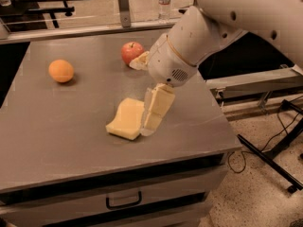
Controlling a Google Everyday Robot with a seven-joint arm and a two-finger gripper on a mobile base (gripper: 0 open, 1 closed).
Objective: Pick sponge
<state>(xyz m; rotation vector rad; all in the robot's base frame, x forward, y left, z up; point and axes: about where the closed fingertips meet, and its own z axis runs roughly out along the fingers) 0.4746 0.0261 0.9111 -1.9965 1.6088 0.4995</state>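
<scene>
The sponge (126,118) is a pale yellow foam slab lying flat near the middle front of the grey table (57,126). My gripper (150,126) hangs from the white arm (199,37) that comes in from the upper right. Its pale yellow blocky fingers (160,107) point down and are spread wide open, one above the sponge's right edge, not yet touching it. The sponge rests on the table.
A red apple (132,52) stands at the back of the table, an orange (61,71) at the back left. One finger of my gripper shows just right of the apple, partly behind the arm. The table's front edge is near the gripper. A drawer with handle (123,201) is below.
</scene>
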